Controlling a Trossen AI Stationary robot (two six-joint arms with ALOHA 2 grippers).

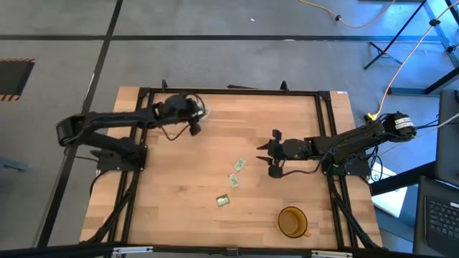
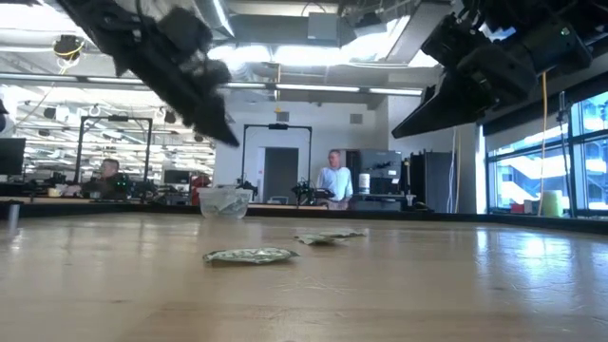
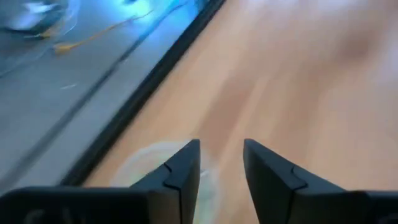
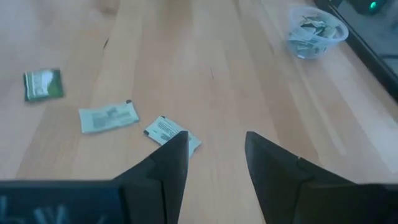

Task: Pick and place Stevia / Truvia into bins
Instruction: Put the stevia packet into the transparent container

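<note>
Three green-and-white sachets (image 1: 239, 165), (image 1: 234, 180), (image 1: 223, 201) lie flat on the wooden table near its middle. The right wrist view shows them as sachets (image 4: 43, 84), (image 4: 109, 117), (image 4: 171, 132). The small clear cup (image 1: 202, 111) stands near the far left with several sachets inside, and also shows as the cup (image 4: 316, 31) in the right wrist view. My left gripper (image 3: 221, 165) is open and empty, hovering just beside and above the cup (image 3: 149, 165). My right gripper (image 4: 214, 155) is open above the table, just right of the sachets. It touches nothing.
An amber cup (image 1: 292, 221) stands near the table's near edge, right of centre. A black frame (image 1: 229, 91) runs around the tabletop. In the low view, people sit and stand in the room (image 2: 332, 180) far behind the table.
</note>
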